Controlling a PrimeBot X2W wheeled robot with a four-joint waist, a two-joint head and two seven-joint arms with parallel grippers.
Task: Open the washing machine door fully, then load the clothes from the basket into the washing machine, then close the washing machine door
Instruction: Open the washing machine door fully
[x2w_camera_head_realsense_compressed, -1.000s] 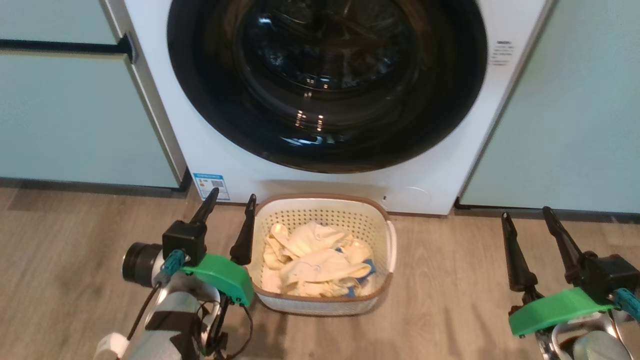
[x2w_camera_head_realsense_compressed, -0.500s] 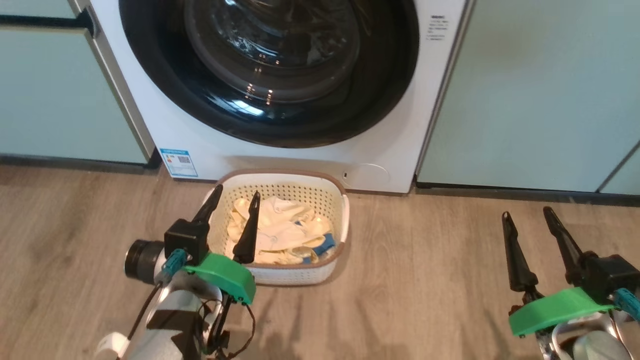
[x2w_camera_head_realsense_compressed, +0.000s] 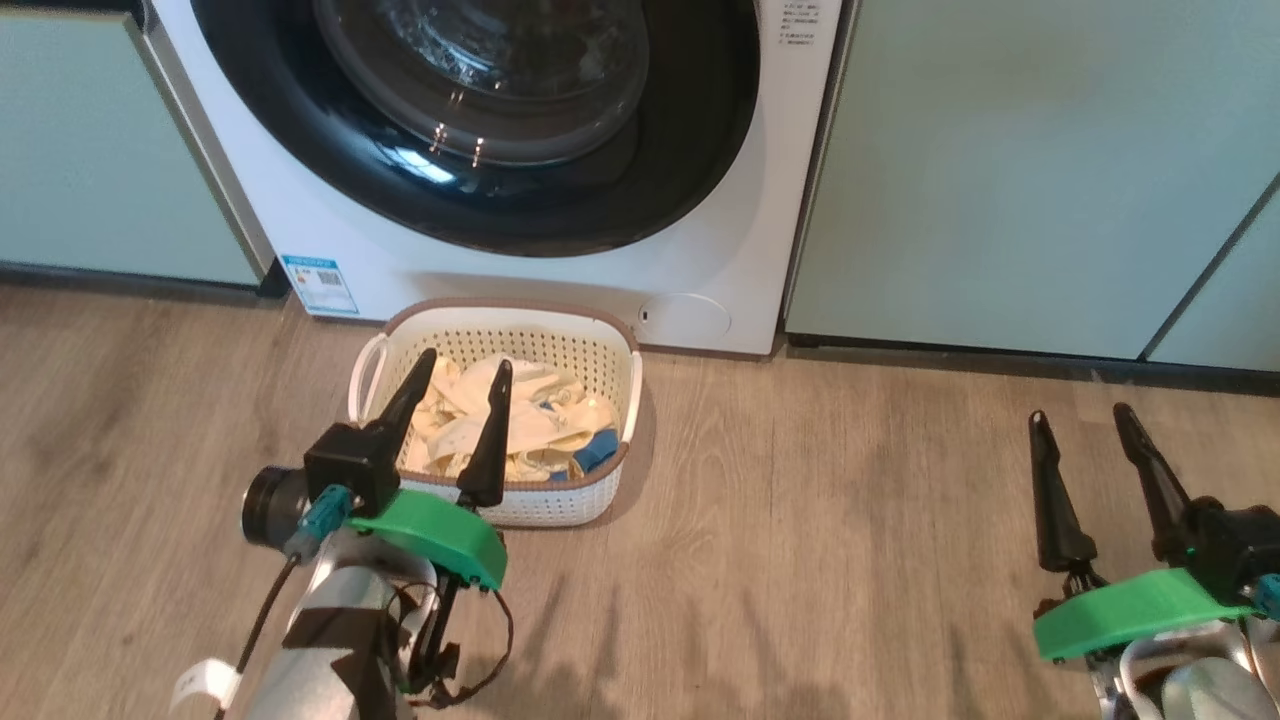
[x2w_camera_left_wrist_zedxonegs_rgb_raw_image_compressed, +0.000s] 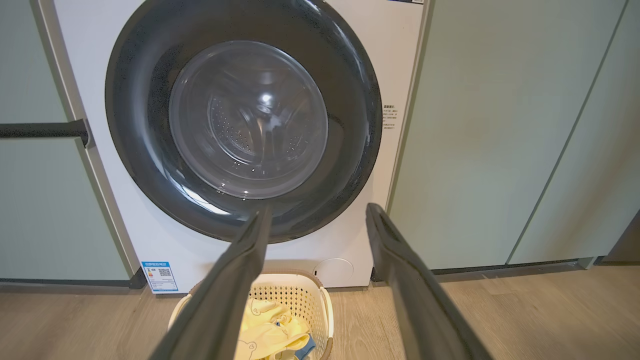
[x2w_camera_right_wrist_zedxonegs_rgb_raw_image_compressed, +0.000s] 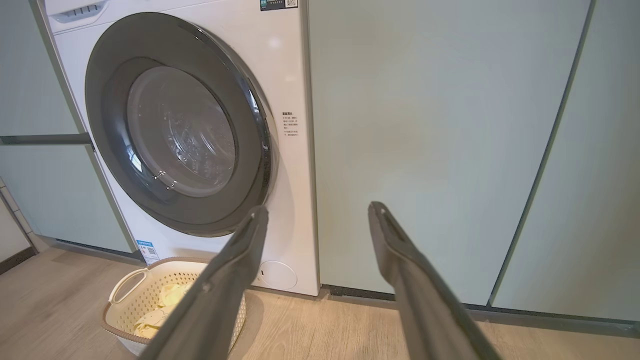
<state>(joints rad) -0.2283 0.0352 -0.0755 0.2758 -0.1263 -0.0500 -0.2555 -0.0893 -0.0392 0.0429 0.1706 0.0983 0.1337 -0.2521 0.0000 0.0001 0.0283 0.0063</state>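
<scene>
Washing machine door (x2w_camera_head_realsense_compressed: 480, 90): shut flat against the white washing machine (x2w_camera_head_realsense_compressed: 720, 260), glass window dark.
Basket (x2w_camera_head_realsense_compressed: 560, 505): on the wooden floor (x2w_camera_head_realsense_compressed: 850, 500), just in front of the machine, below the door.
Clothes (x2w_camera_head_realsense_compressed: 545, 420): piled inside the basket, cream pieces with one blue piece at the right.
Left gripper (x2w_camera_head_realsense_compressed: 466, 360): fingers spread wide, empty, at the basket's near left side.
Right gripper (x2w_camera_head_realsense_compressed: 1080, 412): fingers spread wide, empty, over bare floor well right of the basket.

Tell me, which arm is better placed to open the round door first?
Probably the left gripper: it points at the washing machine door, by the basket. The right gripper faces the green cabinet. Both have open, empty jaws.
</scene>
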